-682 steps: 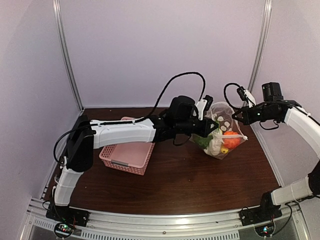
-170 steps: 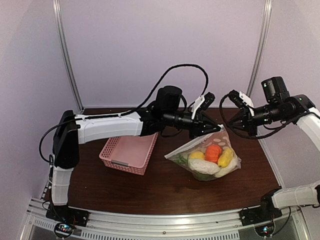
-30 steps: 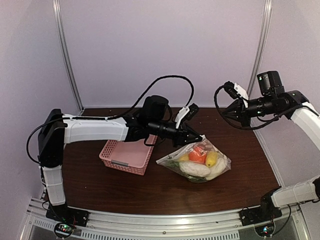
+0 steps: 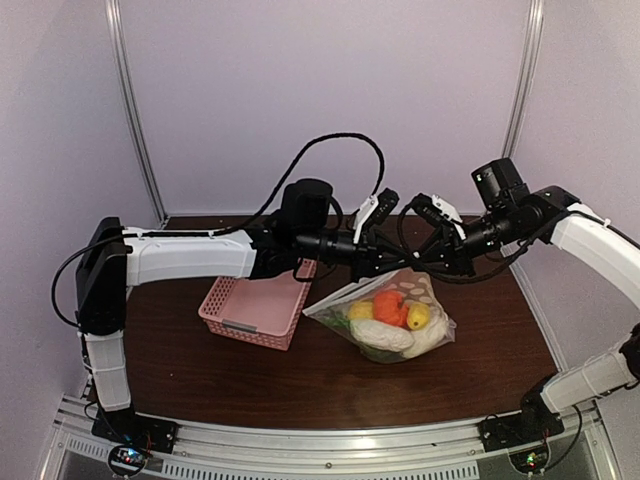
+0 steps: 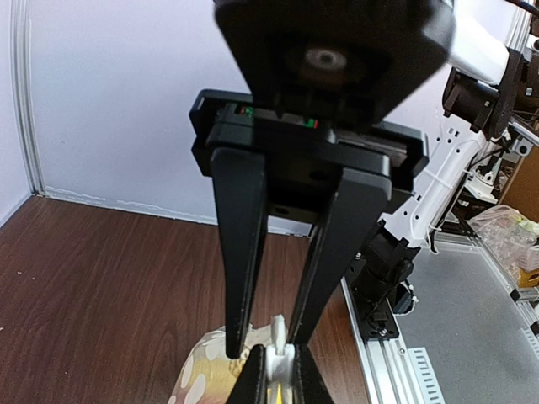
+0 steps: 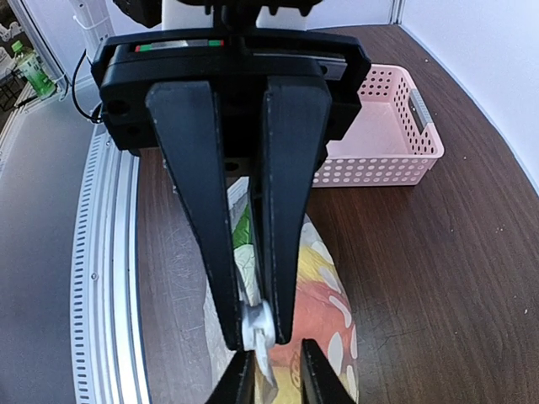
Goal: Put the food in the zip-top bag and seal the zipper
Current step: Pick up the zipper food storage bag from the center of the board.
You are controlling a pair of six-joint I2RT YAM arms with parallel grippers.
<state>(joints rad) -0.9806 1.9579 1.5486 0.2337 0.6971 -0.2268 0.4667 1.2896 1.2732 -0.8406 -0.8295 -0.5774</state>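
Observation:
The dotted clear zip-top bag (image 4: 385, 322) hangs from its top corner, its bottom resting on the brown table. Inside it is the food: an orange piece (image 4: 388, 305), yellow pieces (image 4: 419, 316) and a white one (image 4: 380, 336). My left gripper (image 4: 390, 266) is shut on the white zipper (image 4: 350, 292) at the bag's right end. In the right wrist view its fingers (image 6: 286, 210) pinch the white strip (image 6: 257, 324). My right gripper (image 4: 415, 266) faces it tip to tip. Its jaws stand apart around the strip's end (image 5: 278, 335), with a gap showing.
A pink lattice basket (image 4: 255, 310) sits on the table left of the bag, under the left arm (image 4: 190, 255). Pale walls close in the back and both sides. The metal rail (image 4: 330, 440) with the arm bases runs along the near edge.
The right gripper has swung down and left from the upper right to the bag's top, meeting the left gripper. The left gripper and bag have shifted slightly left.

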